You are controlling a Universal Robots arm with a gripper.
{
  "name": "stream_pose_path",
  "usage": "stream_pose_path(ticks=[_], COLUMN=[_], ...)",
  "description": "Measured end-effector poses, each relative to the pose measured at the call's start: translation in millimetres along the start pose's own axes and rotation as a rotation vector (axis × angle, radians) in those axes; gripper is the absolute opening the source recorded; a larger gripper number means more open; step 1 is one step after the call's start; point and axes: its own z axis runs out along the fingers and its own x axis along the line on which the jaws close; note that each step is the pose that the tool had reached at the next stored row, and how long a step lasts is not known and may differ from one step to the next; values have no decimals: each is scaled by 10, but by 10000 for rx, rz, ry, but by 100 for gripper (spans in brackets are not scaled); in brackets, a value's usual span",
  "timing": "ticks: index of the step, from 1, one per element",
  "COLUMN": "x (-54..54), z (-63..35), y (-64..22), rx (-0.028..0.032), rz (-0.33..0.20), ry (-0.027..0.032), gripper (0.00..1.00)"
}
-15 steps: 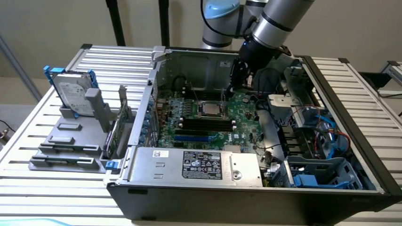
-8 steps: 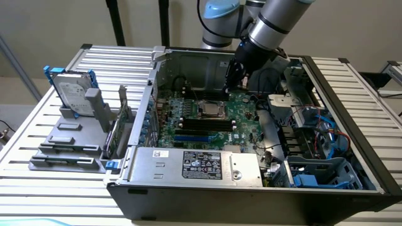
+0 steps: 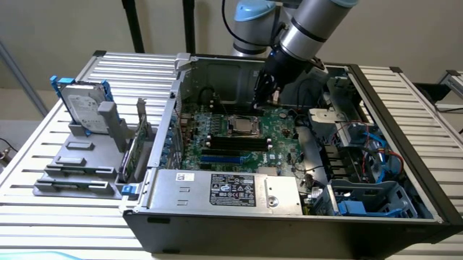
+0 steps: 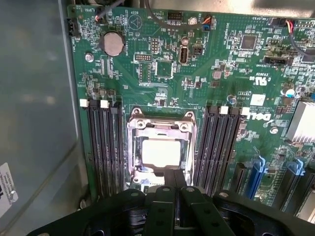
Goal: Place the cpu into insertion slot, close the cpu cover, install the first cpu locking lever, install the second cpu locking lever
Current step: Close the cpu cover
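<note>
- The black two-fingered gripper point(image 4: 175, 176) is hovering right at one edge of the small square silver-rimmed insertion slot point(image 4: 132, 142). Its fingers are pressed tight together and are gripping nothing.
- The small flat square cpu point(image 4: 160, 152) with the dull silver-grey metal top is sitting flat inside that insertion slot.
- The thin silver metal cpu cover point(image 4: 160, 129), a square frame with a window, is lying down over the insertion slot, and the chip's top is showing through the window.
- Long black memory slots point(image 4: 106, 147) with white end clips are flanking the insertion slot on two sides.
- White "DELL" lettering point(image 4: 261, 117) is showing on the green circuit board point(image 4: 221, 64), just beyond one bank of memory slots from the insertion slot.
- A round silver coin battery point(image 4: 112, 43) is sitting on the same board, well apart from the insertion slot.
- In the exterior view, the silver-grey robot arm point(image 3: 311, 27) is reaching down into the open black computer case point(image 3: 289, 238), bringing the gripper to the insertion slot.
- A silver metal power supply box point(image 3: 231, 189) is lying near the insertion slot and wearing a black-and-white label, its print too small to read.
- A grey hard drive point(image 3: 81, 105) is standing upright outside the case, well apart from the insertion slot, and its label is unreadable too.
</note>
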Motion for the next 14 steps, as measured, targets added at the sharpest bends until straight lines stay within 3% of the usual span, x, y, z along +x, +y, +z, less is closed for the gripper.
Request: stream_pose_path(ticks=[3,10,14], x=[0,3,2], z=[47,232,311], y=[-45,-254,-259], rx=[-1,-2,-11], rz=[39,78,311], ry=[15,28,110], gripper=[11,11,11])
